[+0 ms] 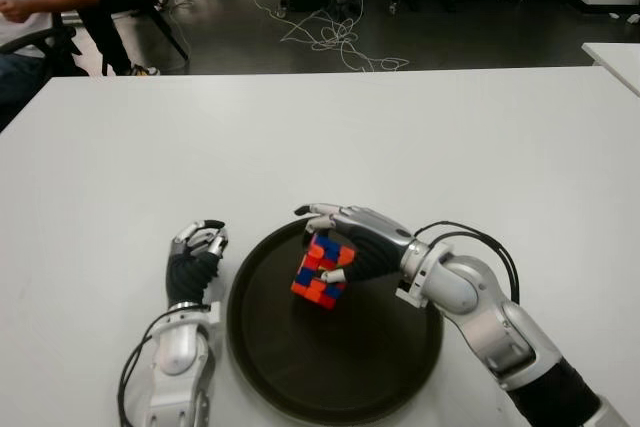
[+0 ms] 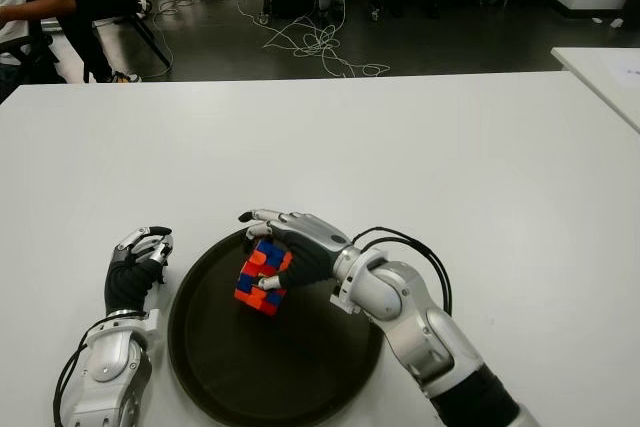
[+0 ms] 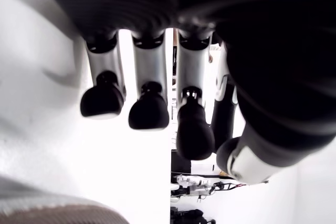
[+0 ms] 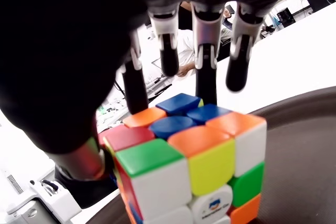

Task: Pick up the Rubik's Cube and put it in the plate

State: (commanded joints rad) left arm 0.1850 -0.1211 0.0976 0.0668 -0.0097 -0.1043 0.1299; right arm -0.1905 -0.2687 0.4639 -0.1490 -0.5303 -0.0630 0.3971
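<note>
A: Starting at your right hand's fingers: they hang spread above the Rubik's Cube, while the thumb presses one side, so I'd say the right hand is clamped on it only loosely. Whether every fingertip touches, I cannot tell.

B: Where is the cube relative to the plate?

A: Over the plate's far half, just left of centre, tilted on a corner. Your eye views suggest it sits low against the dark surface, but you can't confirm whether it touches or hangs just above.

B: What could go wrong?

A: If you spread those fingers while the cube is tilted, it may tumble and roll toward the rim, perhaps onto the white tabletop. A thumb dragging as you withdraw could also flick it sideways. Level it and lower it first, I'd judge.

B: And the other hand?

A: Your left hand shows just left of the plate, fingers curled, holding nothing.

B: Anything hidden?

A: The cube's underside and the palm contact are covered by the hand. Beyond the tabletop, a seated person is cut off at the edge, and cables lie on the floor.
</note>
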